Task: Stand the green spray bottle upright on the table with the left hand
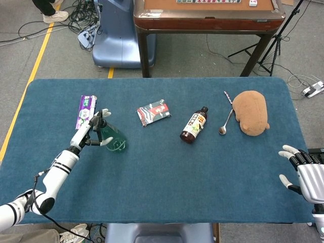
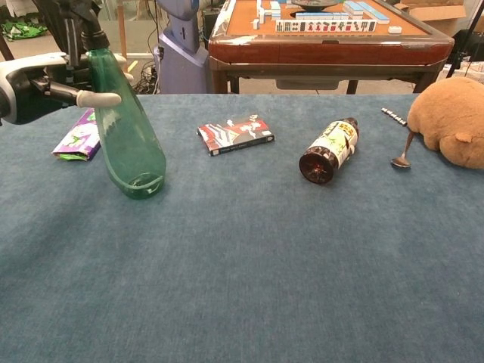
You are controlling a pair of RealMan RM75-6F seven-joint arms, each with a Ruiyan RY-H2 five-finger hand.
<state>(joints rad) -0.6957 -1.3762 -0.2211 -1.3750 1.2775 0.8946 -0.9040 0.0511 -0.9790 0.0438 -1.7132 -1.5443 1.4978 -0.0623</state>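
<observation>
**Inspector:** Start at the left edge. What is there?

**Assistant:** A purple packet point(image 2: 80, 137) lies flat on the blue table point(image 1: 162, 177). Just beside it, the left hand point(image 2: 38, 85) is open around the green spray bottle's neck, one finger point(image 2: 97, 98) laid across the front.

**Inspector:** Is the bottle upright?

**Assistant:** Yes. Its base touches the cloth, and it stands by itself.

**Inspector:** Moving right?

**Assistant:** A red and black packet point(image 1: 153, 112) lies flat, then a dark bottle point(image 2: 327, 150) lies on its side, its base toward the chest camera. Past it a spoon point(image 1: 225, 123) lies just beside a brown plush toy point(image 1: 251, 112).

**Inspector:** And the right hand point(image 1: 302, 171)?

**Assistant:** At the near right corner of the table, released, fingers spread, holding nothing.
</observation>
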